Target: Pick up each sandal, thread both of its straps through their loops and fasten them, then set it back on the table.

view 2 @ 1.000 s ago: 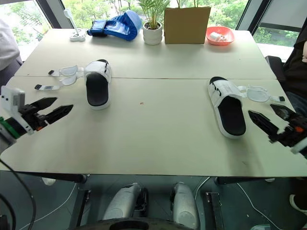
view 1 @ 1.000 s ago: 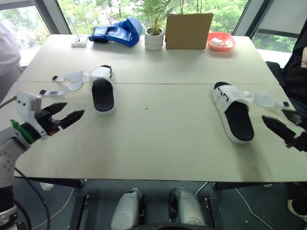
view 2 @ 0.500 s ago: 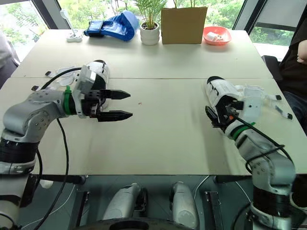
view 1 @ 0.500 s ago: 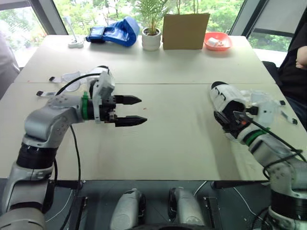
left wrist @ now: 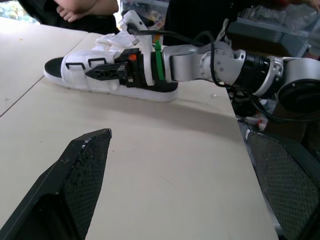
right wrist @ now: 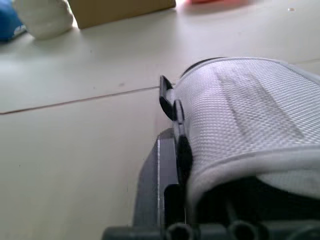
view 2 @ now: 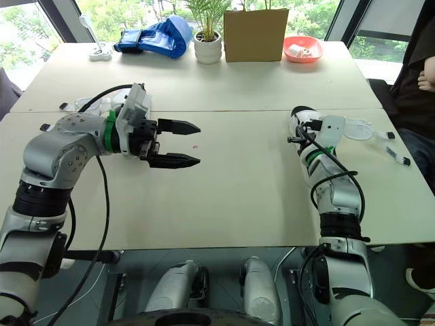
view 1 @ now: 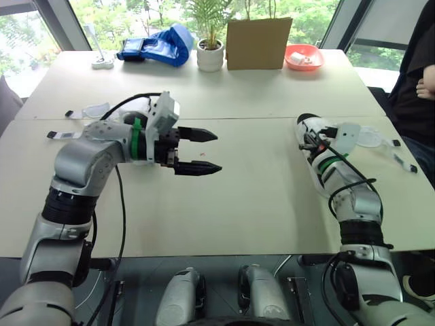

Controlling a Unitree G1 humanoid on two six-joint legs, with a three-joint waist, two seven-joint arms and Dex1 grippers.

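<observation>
Left eye view: both arms have swung in over the table. The right gripper now noses into the right sandal, which lies flat there; I cannot tell its grip. The left gripper hangs spread mid-table. Pick-up looks close.

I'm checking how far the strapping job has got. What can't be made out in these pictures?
- Left sandal's body: behind the left arm in the eye views; its loose straps lie beside the arm.
- Right sandal: in the eye views the right arm covers most of it.
- Right gripper: whether it actually grips the sandal is unclear; its own wrist view is too close.
- Red bowl: contents too small to tell.
</observation>
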